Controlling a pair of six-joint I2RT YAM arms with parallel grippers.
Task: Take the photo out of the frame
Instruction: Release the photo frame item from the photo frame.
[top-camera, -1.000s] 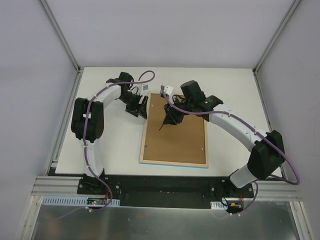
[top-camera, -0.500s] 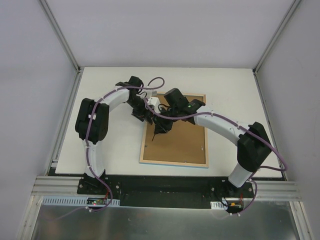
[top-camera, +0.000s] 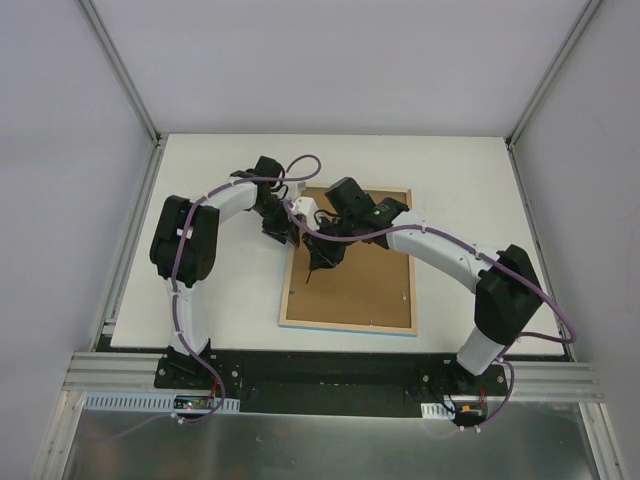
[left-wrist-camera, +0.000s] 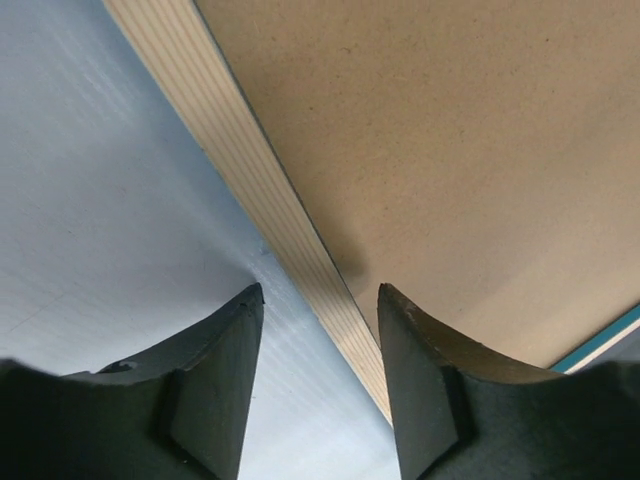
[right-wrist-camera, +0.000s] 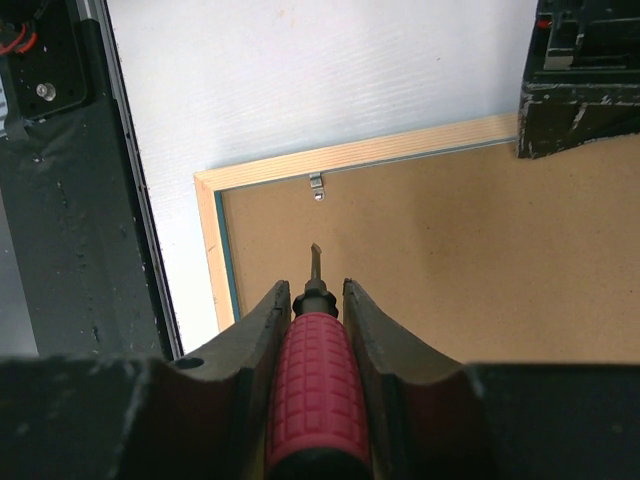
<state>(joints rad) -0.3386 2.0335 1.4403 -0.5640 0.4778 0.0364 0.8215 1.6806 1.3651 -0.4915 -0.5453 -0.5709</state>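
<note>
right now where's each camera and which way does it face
top external: above and behind, looking down at table; left arm, right arm show
left wrist: looking down through the open left gripper at the frame rim
right wrist: looking along the right gripper and its screwdriver at the backing board
shared: both wrists see rim, board

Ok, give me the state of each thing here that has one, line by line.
frame: face down on the table, wood rim up.
backing board: seated in the frame.
clip: on the rim, over the board's edge.
screwdriver: held, tip short of the clip.
right gripper: shut on the screwdriver.
left gripper: open, astride the frame's rim.
</note>
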